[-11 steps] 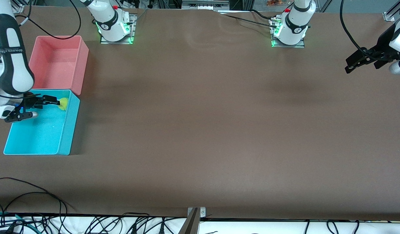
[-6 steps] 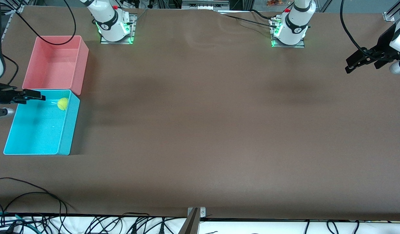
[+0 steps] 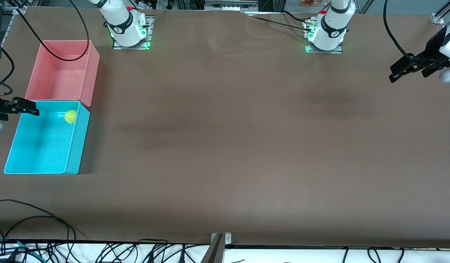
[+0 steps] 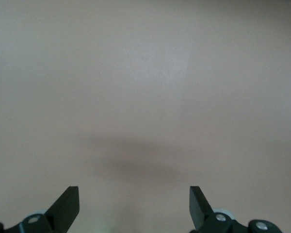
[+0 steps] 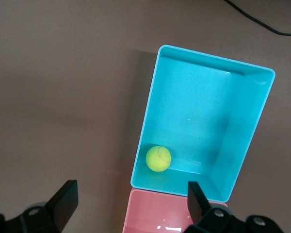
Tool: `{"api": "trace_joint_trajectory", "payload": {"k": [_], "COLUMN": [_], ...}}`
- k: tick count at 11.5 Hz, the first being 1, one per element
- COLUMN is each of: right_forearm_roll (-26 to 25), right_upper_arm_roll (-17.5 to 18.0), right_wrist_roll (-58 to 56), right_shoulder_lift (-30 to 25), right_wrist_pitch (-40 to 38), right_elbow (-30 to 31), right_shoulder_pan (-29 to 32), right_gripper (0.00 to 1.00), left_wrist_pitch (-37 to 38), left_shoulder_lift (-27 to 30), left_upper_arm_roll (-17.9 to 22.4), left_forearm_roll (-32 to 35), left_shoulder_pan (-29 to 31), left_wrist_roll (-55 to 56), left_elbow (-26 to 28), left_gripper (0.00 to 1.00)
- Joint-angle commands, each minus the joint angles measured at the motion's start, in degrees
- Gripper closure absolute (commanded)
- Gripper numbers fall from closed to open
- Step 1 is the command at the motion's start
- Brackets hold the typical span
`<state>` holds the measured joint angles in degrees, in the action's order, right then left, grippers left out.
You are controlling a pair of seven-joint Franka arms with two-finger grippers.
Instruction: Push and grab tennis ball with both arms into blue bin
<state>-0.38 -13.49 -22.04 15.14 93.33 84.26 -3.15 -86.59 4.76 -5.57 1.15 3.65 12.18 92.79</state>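
right tool [image 3: 26, 107] withdrawn, jaws apart | left tool [image 3: 400, 70] apart | tennis ball [image 3: 70, 117] in blue bin [image 3: 42, 170]

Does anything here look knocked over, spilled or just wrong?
Nothing stands out. The tennis ball rests inside the blue bin, in the corner next to the pink bin; both bins sit upright and touch. Both tools are open and hold nothing.

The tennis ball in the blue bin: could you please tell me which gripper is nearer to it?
Right. The right gripper hangs over the blue bin's corner near the tennis ball; the left gripper waits at the table's other end.
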Motion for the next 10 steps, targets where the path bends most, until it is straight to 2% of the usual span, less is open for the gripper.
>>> {"api": "trace_joint_trajectory", "payload": {"k": [1,3,6,7,9,10], "right_forearm_roll": [0.6,4.3,3.4,1.7,-0.1,-0.4], "right_upper_arm_roll": [0.0,-1.4,-0.4,0.7,3.9,5.0], "right_wrist_roll": [3.9,6.1,10.7,15.1,16.5,16.6], "right_shoulder_lift": [0.1,0.0,-2.0,-5.4,-9.2,-11.9], "right_wrist_pitch": [-5.3,-8.5,-10.8,-10.5,-9.3,-6.6], "right_elbow": [-6.3,-8.9,-9.8,-8.5,-3.6,1.1], "right_shoulder_pan": [0.0,0.4,-1.8,-1.9,-1.8,-1.3], "right_gripper": [0.0,0.0,0.0,0.0,0.0,0.0], "left_wrist_pitch": [1.4,1.3,1.3,1.3,1.3,1.3], "left_shoulder_lift": [-0.7,-0.7,-0.7,-0.7,-0.7,-0.7], "left_upper_arm_roll": [-0.2,-0.3,-0.4,-0.4,-0.5,-0.5], "left_forearm_roll": [-0.2,-0.2,-0.2,-0.2,-0.3,-0.3], "left_shoulder_pan": [0.3,0.4,0.0,0.0,0.0,0.0], "left_wrist_roll": [0.3,0.3,0.3,0.3,0.3,0.3], "left_elbow": [-1.7,-1.7,-1.8,-1.8,-1.8,-1.8], "left_gripper": [0.0,0.0,0.0,0.0,0.0,0.0]}}
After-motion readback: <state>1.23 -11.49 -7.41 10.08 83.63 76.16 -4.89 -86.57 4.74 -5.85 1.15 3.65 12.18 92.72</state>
